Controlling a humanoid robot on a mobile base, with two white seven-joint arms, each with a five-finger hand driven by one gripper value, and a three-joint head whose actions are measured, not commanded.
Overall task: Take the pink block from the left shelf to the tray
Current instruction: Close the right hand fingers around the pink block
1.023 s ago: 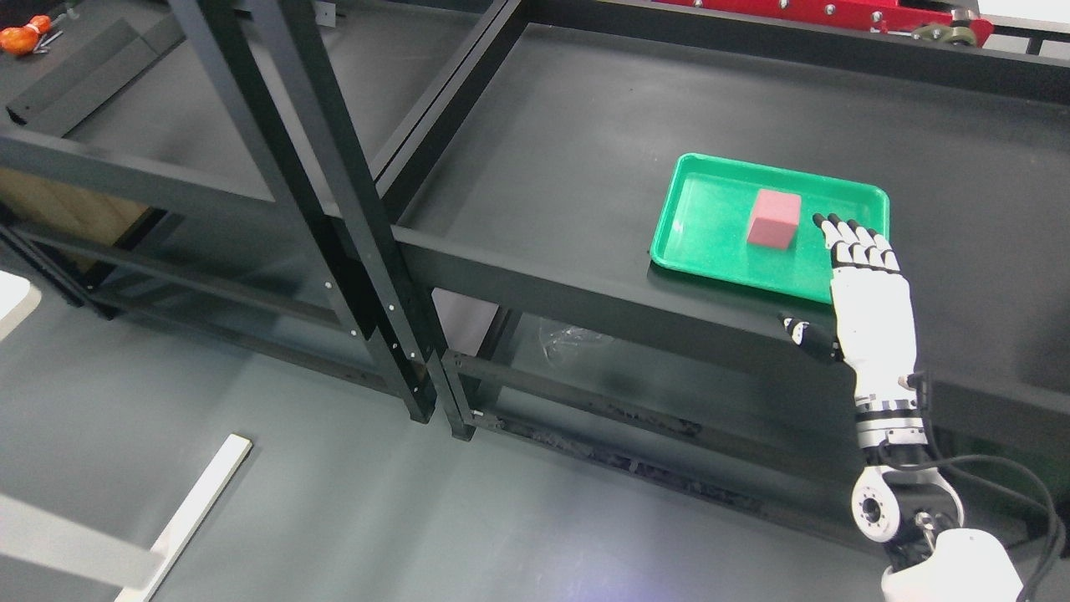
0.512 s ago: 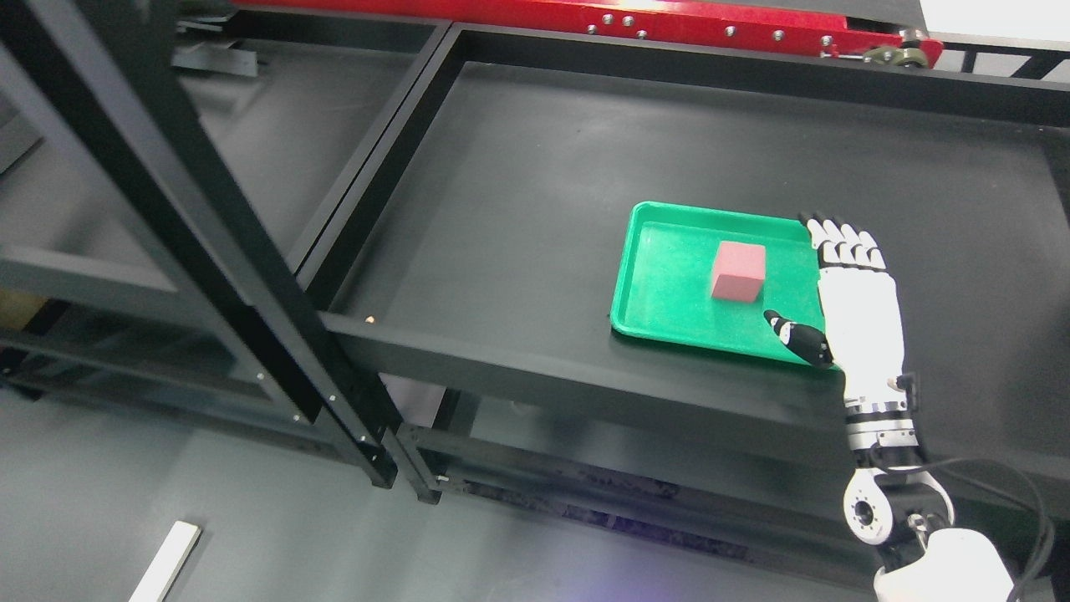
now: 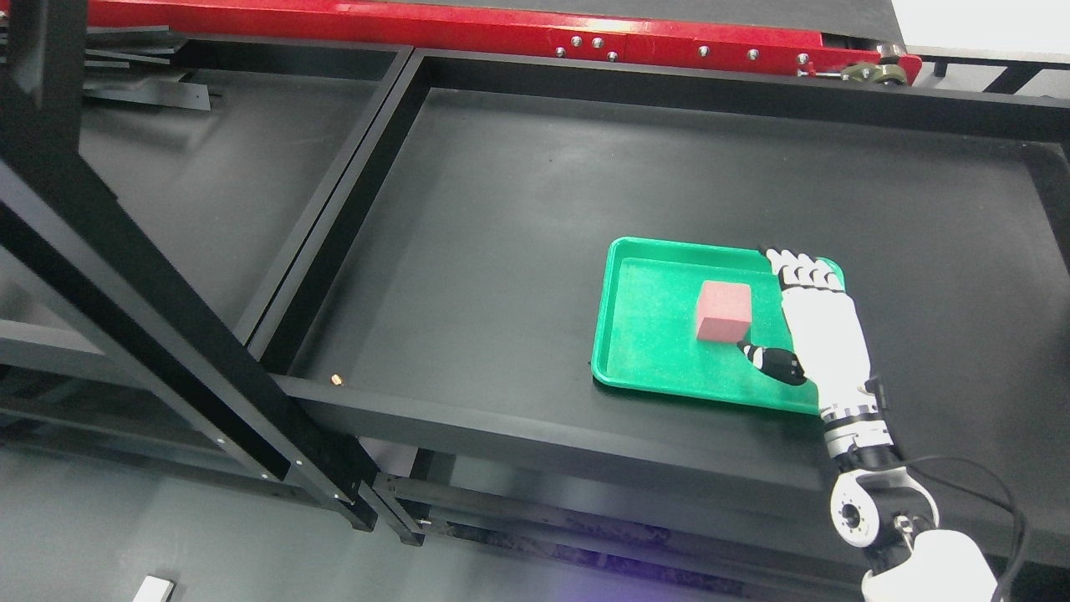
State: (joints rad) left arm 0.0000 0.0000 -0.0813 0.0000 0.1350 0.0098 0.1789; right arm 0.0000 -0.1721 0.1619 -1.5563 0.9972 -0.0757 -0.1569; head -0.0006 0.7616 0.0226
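Item: pink block (image 3: 724, 311), resting inside the green tray (image 3: 648, 351), right of tray centre. My right hand (image 3: 815, 322) sits just right of the block, fingers extended, thumb spread toward it, holding nothing. Left hand out of view. Advice: I'd move in to grasp, avoiding nudging the block or tray rim. Surface: matte black shelf (image 3: 518, 251) under the tray. Beyond the tray: red beam (image 3: 468, 25); left: black uprights (image 3: 150, 309).

Black shelf (image 3: 518, 217) deck, green tray (image 3: 644, 334) lying flat toward four o'clock, tiny tan speck (image 3: 336, 379) at the eight o'clock front edge
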